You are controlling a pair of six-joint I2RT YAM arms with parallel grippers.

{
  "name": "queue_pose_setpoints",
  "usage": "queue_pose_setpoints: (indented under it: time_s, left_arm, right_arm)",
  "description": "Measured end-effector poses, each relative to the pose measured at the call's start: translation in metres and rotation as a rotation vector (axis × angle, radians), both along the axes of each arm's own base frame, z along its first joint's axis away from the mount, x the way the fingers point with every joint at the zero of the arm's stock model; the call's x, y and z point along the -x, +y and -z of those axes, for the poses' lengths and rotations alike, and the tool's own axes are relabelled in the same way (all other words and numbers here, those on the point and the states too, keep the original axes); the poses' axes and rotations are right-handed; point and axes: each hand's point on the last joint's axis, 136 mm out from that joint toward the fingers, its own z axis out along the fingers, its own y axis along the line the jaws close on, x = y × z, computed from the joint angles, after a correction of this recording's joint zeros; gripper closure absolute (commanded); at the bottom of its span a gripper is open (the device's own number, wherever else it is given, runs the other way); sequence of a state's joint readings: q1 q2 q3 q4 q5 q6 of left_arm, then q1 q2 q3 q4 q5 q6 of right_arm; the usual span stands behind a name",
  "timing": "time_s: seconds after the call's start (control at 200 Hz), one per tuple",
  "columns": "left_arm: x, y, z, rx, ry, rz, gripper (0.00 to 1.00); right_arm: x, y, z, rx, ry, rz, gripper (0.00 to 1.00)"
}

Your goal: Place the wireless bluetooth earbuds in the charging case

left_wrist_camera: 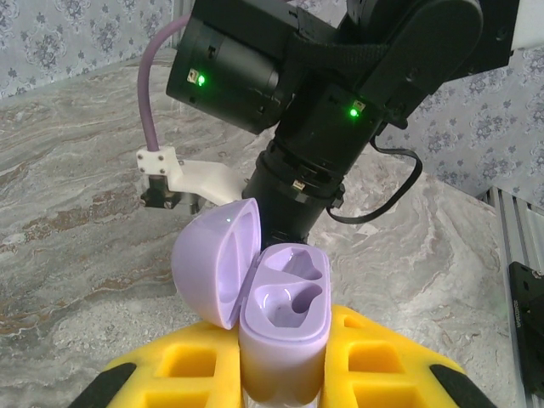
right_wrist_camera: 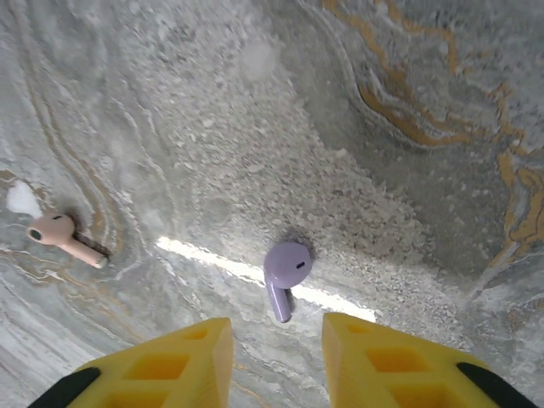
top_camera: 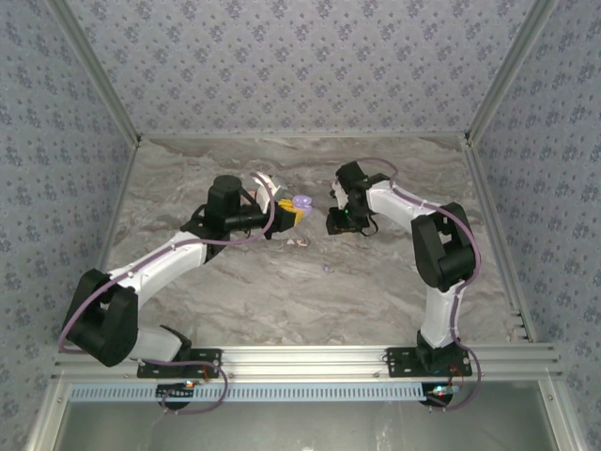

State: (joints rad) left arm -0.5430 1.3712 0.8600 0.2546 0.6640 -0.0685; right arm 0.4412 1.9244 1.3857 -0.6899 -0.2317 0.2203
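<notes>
Lilac bean-shaped plastic earbud (right_wrist_camera: pixel 286 265): it lies on the grey marble-look table (right_wrist_camera: pixel 255 127). Its little stem points toward the right gripper.
Right gripper (right_wrist_camera: pixel 274 333): its yellow padded fingers (right_wrist_camera: pixel 170 365) are wide apart and hold nothing. It hangs low over the table a little way off from the lilac earbud, which lies ahead of the fingers, not between them.
Pinkish-white earbud (right_wrist_camera: pixel 55 231): it lies on the table off to one side, apart from the lilac one.
Left gripper (left_wrist_camera: pixel 280 374): it squeezes the bottom of the lilac plastic charging case (left_wrist_camera: pixel 285 306) and holds it upright.
Round lid (left_wrist_camera: pixel 217 259): it is flipped open. Both hollows (left_wrist_camera: pixel 285 285) inside are empty.
Step now: it looks like picking up the lilac earbud.
Doing it well: move over the earbud, go straight down and pinch the round head softly, not the thin stem, so it does not flip away. The case should be held steady with its opening facing up.
</notes>
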Motion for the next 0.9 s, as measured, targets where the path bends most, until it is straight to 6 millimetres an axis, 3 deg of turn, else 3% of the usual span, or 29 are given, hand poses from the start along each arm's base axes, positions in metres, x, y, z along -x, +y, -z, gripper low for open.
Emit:
queue_pose_setpoints:
  time_s: [0.14,0.39,0.899]
  left_arm:
    - [0.001,0.0,-0.002,0.003,-0.005,0.0,0.88]
    - [0.001,0.0,-0.003,0.004,-0.006,0.0,0.88]
    - [0.001,0.001,-0.003,0.004,-0.007,0.0,0.88]
  right_arm:
    - [-0.008,0.004,-0.002,0.0,0.002,0.001,0.6]
    - [-0.004,0.003,0.015,0.031,0.069,0.006,0.57]
    - [-0.004,0.011,0.024,0.068,0.103,-0.011,0.61]
